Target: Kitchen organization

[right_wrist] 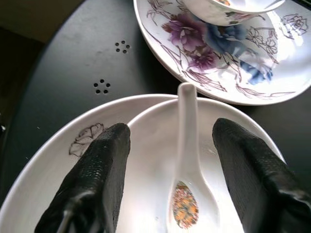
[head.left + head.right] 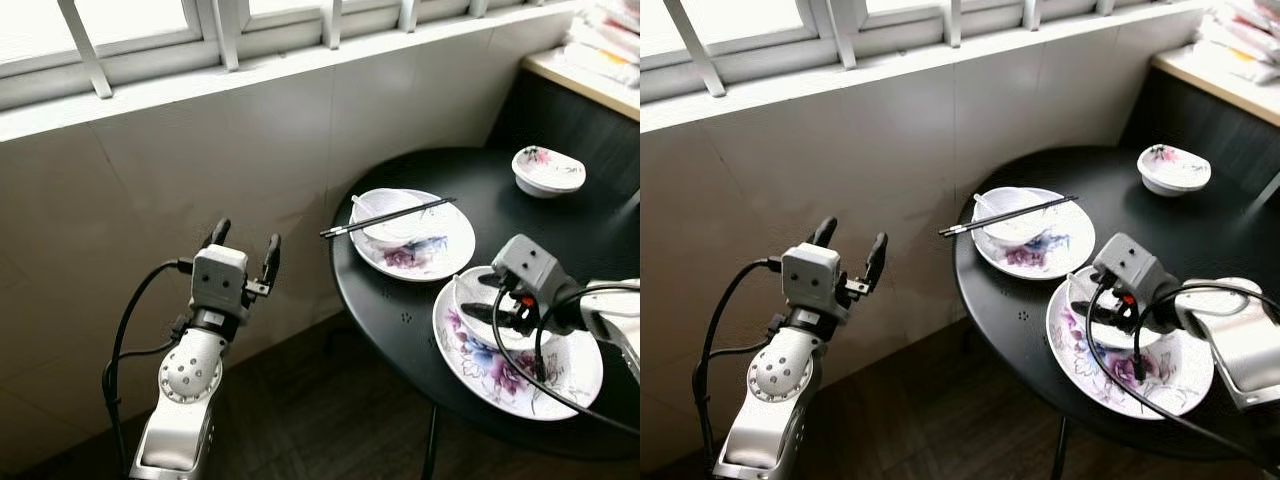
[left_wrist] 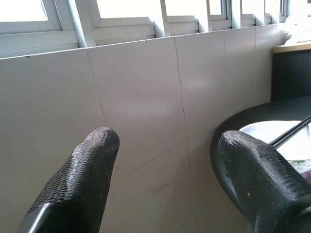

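A round black table (image 2: 480, 200) stands by a pale tiled wall (image 2: 150, 200) under a window. Two big white plates with purple and blue flowers lie on it.

The near flowered plate (image 2: 560, 385) holds a white bowl (image 1: 155, 145) with a white spoon (image 1: 187, 165) lying inside. The right gripper (image 2: 495, 305) hangs just over this bowl. Its two black fingers (image 1: 97, 179) are spread wide, one on each side of the spoon, and they hold nothing.

The far flowered plate (image 2: 440, 250) holds another white bowl (image 2: 390, 228). A pair of dark chopsticks (image 2: 385, 217) lies across it, with the tips poking past the table edge. A small flowered bowl (image 2: 547, 170) sits alone, well apart, at the back of the table.

The left gripper (image 2: 245, 250) is up in the air beside the table, near the wall, spread open and empty.
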You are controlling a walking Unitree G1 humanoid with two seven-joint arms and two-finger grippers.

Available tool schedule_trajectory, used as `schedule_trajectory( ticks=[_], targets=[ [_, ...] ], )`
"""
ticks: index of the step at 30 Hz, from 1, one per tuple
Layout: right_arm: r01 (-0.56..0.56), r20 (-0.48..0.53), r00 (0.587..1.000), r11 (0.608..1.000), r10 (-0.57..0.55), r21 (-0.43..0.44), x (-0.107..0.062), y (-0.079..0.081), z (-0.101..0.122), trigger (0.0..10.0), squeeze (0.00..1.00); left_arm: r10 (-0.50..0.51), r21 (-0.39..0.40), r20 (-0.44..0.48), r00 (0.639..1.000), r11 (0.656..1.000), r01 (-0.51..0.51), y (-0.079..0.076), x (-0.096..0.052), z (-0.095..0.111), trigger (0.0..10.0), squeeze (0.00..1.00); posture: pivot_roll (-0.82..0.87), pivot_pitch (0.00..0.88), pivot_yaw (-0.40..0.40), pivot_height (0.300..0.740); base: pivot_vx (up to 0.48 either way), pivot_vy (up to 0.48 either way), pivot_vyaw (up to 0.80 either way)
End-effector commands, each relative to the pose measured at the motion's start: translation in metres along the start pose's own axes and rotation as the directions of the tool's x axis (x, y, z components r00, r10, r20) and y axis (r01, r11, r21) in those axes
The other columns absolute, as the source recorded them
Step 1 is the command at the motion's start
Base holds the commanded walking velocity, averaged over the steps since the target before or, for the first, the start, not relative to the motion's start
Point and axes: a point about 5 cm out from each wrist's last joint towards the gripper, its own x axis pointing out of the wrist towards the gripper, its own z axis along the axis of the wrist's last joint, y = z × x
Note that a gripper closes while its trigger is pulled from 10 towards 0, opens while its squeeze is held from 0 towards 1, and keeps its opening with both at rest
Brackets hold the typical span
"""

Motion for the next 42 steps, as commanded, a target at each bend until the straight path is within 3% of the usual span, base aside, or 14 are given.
schedule_trajectory(
  ticks=[1,10,14,24,31,38,42],
  targets=[
    [-0.014,-0.014,1.0,1.0,0.014,-0.021,-0.003,-0.003,-0.001,10.0,0.0,0.001,0.003,-0.009,1.0,1.0,0.0,0.0,0.0,-0.001,10.0,0.0,-0.05,0.031,-0.015,0.74,0.0,0.0,0.0],
    [-0.058,-0.024,0.998,0.997,0.06,0.056,0.004,0.002,-0.016,10.0,0.0,-0.007,0.001,-0.011,1.0,1.0,0.007,-0.001,0.001,-0.002,10.0,0.0,-0.05,0.029,-0.014,0.74,0.0,0.0,0.0],
    [-0.029,-0.068,0.997,0.997,0.034,0.076,0.01,-0.004,-0.029,10.0,0.0,-0.002,0.001,-0.01,1.0,1.0,0.002,-0.001,0.001,-0.002,10.0,0.0,-0.04,0.024,-0.019,0.74,0.0,0.0,0.0],
    [-0.035,-0.064,0.997,0.996,0.04,0.078,0.014,-0.007,-0.031,10.0,0.0,0.002,0.002,-0.008,1.0,1.0,-0.002,0.0,0.002,-0.003,10.0,0.0,-0.04,0.017,-0.018,0.74,0.0,0.0,0.0],
    [-0.005,-0.069,0.998,1.0,0.007,0.024,0.015,-0.011,-0.031,10.0,0.0,0.002,0.001,-0.008,1.0,1.0,-0.002,-0.001,0.002,-0.003,10.0,0.0,-0.04,0.012,-0.017,0.74,0.0,0.0,0.0],
    [0.026,-0.062,0.998,0.999,-0.024,0.031,0.014,-0.02,-0.031,10.0,0.0,0.001,-0.001,-0.01,1.0,1.0,-0.001,-0.001,0.001,-0.004,10.0,0.0,-0.04,0.004,-0.015,0.74,0.0,0.0,0.0],
    [0.013,-0.041,0.999,0.996,-0.01,0.091,0.015,-0.022,-0.032,10.0,0.0,0.002,0.0,-0.01,1.0,1.0,-0.002,-0.002,0.001,-0.004,10.0,0.0,-0.04,0.001,-0.018,0.74,0.0,0.0,0.0]
  ],
)
